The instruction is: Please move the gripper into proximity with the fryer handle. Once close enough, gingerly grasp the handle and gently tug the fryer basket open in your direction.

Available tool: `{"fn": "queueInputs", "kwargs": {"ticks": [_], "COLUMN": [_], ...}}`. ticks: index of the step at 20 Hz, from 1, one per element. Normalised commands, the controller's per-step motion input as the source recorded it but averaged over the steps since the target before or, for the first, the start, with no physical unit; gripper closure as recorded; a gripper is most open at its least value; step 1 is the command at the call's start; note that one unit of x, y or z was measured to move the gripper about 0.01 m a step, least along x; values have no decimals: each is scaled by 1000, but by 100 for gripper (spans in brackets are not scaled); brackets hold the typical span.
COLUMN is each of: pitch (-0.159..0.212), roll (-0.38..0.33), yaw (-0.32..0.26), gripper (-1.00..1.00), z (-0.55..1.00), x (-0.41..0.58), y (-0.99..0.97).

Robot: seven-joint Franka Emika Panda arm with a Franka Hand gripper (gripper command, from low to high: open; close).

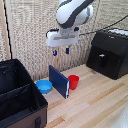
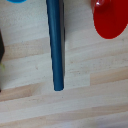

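The black boxy fryer (image 1: 109,53) stands on the wooden table at the exterior view's right. Its stubby black handle (image 1: 101,60) sticks out of the basket face (image 1: 104,64) in the lower part. My gripper (image 1: 61,50) hangs from the white arm high above the table, well to the left of the fryer and above an upright blue board (image 1: 59,81). Its two blue-tipped fingers stand apart with nothing between them. The wrist view looks straight down on the board's top edge (image 2: 55,45); the fingers and the fryer do not show there.
A red cup (image 1: 73,81) stands next to the blue board, also in the wrist view (image 2: 112,19). A blue bowl (image 1: 44,86) lies beside it. A large black open-topped bin stands at the exterior view's left. A slatted wall stands behind.
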Motion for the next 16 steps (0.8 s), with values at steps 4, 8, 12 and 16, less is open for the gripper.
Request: {"fn": "queueInputs", "kwargs": {"ticks": [4,8,12,16], "pitch": [-46,-66,-55,-36], "roll": [0,0,-3,-74], "yaw": [-263,-353,-351,-312], "gripper": [-100,-100,-100,-100], "z": [0,14,27,71], "x": [0,0,0,0], "y": [0,0,0,0]}}
